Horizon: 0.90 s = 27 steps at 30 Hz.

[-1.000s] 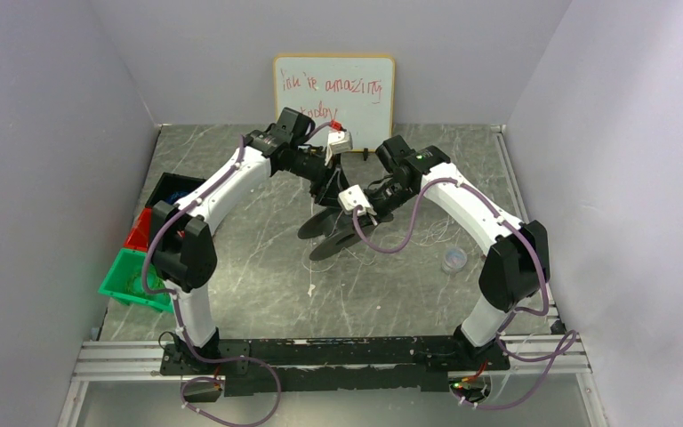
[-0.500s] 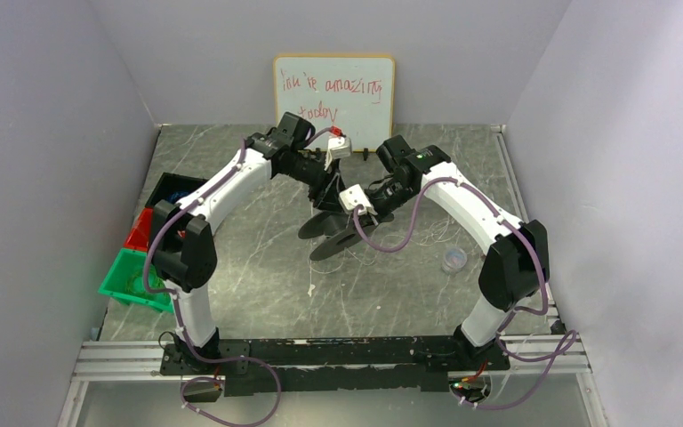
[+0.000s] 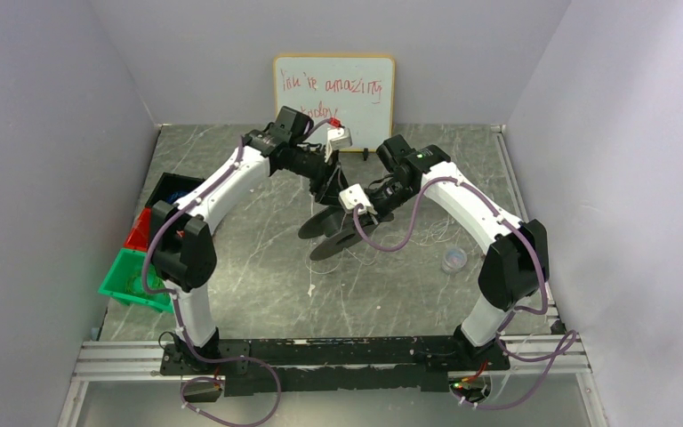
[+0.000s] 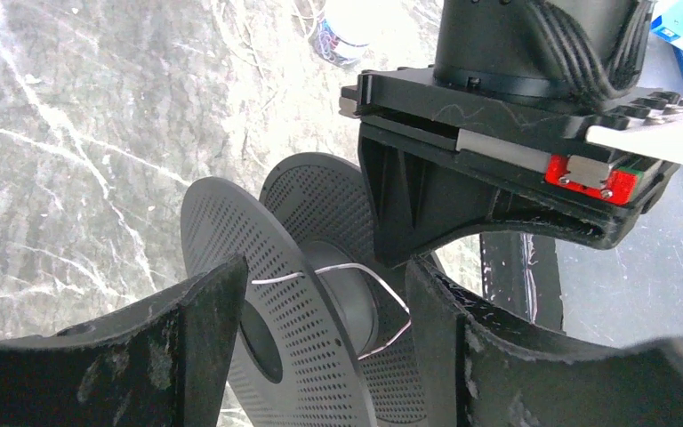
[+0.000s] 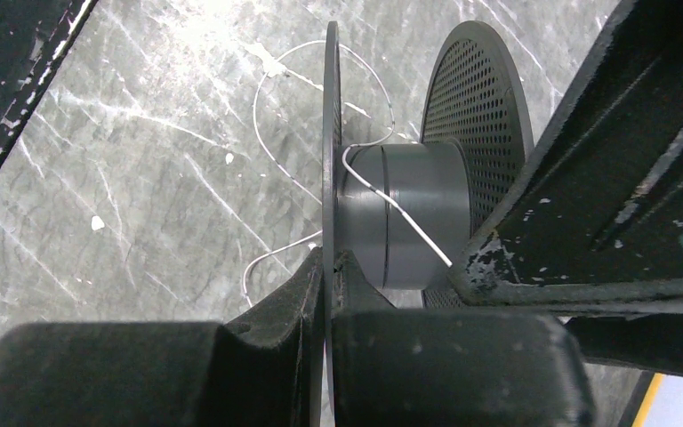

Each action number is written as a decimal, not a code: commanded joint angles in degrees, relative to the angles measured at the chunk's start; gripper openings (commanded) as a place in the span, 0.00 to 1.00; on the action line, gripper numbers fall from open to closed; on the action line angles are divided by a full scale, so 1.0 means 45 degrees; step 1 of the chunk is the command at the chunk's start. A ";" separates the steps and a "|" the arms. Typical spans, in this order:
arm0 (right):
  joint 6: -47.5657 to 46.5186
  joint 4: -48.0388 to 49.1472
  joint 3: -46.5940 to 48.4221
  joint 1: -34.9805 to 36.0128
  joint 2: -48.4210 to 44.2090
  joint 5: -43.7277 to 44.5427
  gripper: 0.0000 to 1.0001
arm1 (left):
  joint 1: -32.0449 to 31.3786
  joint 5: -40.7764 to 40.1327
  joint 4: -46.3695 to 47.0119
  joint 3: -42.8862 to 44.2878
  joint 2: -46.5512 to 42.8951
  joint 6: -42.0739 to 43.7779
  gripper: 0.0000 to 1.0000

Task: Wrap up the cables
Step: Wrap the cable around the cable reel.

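Now | whiteboard (image 3: 333, 89): "You're amazing today" | right hand (image 5: 329, 264) clamps spool (image 5: 409, 213) flange

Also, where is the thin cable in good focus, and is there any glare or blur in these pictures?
Right wrist view: the cable is crisp against the grey hub of the spool, glare whitens the table at the top, and the right fingers are dark. Left wrist view: the cable is sharp too, with the left fingers dark in front. Top external view: even light, cable hardly resolved.
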 commanded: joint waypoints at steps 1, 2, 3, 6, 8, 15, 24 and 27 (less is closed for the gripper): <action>-0.0323 0.0019 0.0445 -0.0056 -0.0145 -0.0616 0.00 | 0.0341 0.0579 0.0383 0.0559 -0.0286 -0.0380 0.72; -0.0339 0.0018 0.0443 -0.0047 -0.0139 -0.0608 0.00 | 0.0387 0.0638 0.0486 0.0587 -0.0347 -0.0409 0.73; -0.0359 0.0001 0.0436 -0.0038 -0.0143 -0.0607 0.00 | 0.0400 0.0731 0.0450 0.0697 -0.0330 -0.0327 0.74; -0.0379 -0.0016 0.0407 -0.0046 -0.0123 -0.0602 0.00 | 0.0320 0.1407 -0.0001 0.1217 0.0134 -0.0221 0.76; -0.0385 -0.0030 0.0420 -0.0054 -0.0111 -0.0634 0.00 | 0.0155 0.1502 -0.0303 0.1487 0.0555 -0.0044 0.76; -0.0194 0.0187 0.0259 -0.0040 -0.0224 -0.0634 0.00 | -0.0274 0.0805 -0.0360 0.1539 0.1145 -0.0270 0.75; -0.0154 0.0261 0.0207 -0.0046 -0.0302 -0.0509 0.00 | -0.0275 0.0142 0.0032 0.0800 0.0720 -0.0721 0.72; -0.0091 0.0301 0.0230 -0.0054 -0.0294 -0.0510 0.00 | -0.0285 -0.0049 0.0305 0.0559 0.0507 -0.1006 0.70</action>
